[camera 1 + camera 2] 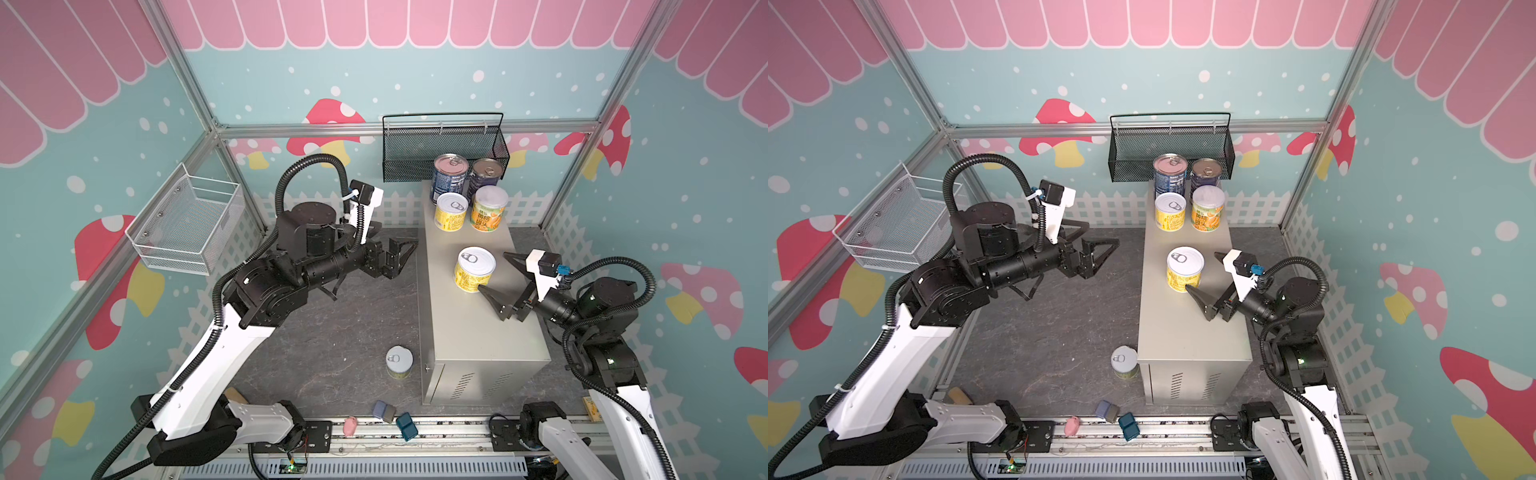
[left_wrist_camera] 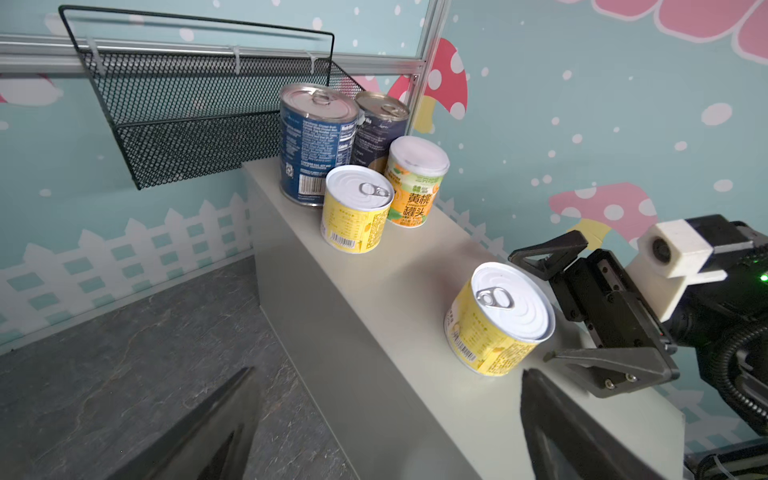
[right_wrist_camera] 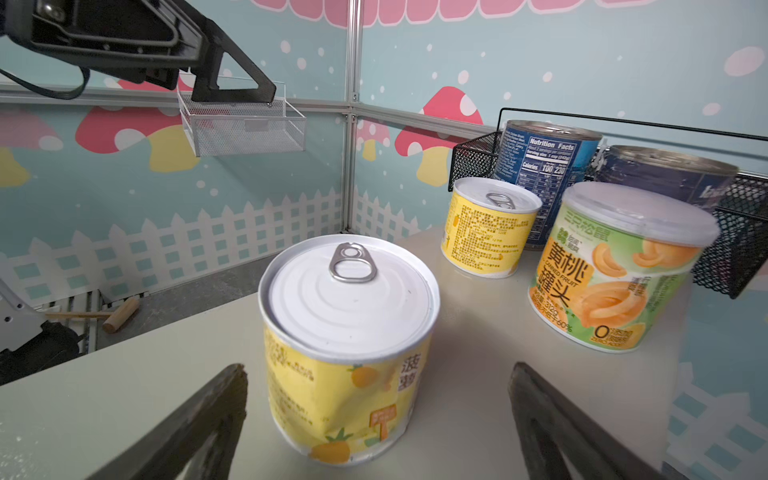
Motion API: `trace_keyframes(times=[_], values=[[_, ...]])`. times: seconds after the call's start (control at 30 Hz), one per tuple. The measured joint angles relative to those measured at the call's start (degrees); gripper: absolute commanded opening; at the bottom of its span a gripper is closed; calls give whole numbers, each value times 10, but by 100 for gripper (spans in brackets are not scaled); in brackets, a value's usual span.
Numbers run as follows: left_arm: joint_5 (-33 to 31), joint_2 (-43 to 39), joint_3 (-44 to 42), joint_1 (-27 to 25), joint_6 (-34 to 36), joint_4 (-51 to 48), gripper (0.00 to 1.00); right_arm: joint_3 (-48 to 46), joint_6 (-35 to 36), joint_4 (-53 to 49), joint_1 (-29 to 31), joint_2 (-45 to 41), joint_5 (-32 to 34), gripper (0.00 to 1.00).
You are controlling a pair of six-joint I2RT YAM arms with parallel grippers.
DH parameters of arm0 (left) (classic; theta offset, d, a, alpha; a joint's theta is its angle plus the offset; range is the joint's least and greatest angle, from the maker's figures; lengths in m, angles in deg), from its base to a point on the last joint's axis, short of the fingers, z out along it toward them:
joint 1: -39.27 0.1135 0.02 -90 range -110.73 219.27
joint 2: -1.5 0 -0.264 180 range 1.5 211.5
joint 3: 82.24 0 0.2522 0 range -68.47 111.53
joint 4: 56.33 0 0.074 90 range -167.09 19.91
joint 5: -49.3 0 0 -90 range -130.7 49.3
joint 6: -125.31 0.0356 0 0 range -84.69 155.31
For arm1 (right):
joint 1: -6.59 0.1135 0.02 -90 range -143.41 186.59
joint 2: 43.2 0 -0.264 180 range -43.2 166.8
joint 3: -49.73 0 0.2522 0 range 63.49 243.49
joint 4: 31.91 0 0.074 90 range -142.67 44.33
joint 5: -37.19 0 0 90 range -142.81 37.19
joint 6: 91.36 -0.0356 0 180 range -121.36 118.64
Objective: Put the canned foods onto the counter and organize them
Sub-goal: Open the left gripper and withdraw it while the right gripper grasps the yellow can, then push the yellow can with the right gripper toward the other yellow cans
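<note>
**A:** On the dark slate-patterned floor (image 1: 332, 332), toward three o'clock, what stands biggest?

**B:** The large beige-grey rectangular metal counter (image 1: 478, 332), with a flat top and vent slots in its front.

**A:** And the grippers?

**B:** The black left gripper (image 1: 1102, 234) hangs off the counter's nine o'clock side, jaws spread wide and empty. The black right gripper (image 1: 492, 270) is over the counter top, jaws fully apart and gripping nothing.

**A:** Cans?

**B:** A tall dark-blue-labelled can (image 1: 449, 178) and a second blue can (image 1: 484, 174) stand together at the counter's twelve o'clock end. At their six o'clock are a short yellow pull-tab can (image 1: 451, 214) and a plastic-lidded peach can (image 1: 487, 212). A third yellow can (image 1: 473, 270) stands mid-top between the right jaws, unclamped. A pale-lidded can (image 1: 399, 361) stands on the floor by the counter's seven o'clock corner.
</note>
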Motion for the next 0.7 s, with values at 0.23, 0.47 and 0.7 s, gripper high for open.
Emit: trace_keyframes(times=[0.23,0.47,0.7], values=[[5,-26,-79,10,-13,17,98,5,-17,37,11,40,-44,99],[2,-52,-129,12,-20,27,98,11,-28,61,38,76,-59,96],[-8,-66,-142,17,-25,33,98,24,-35,78,45,96,-44,79]])
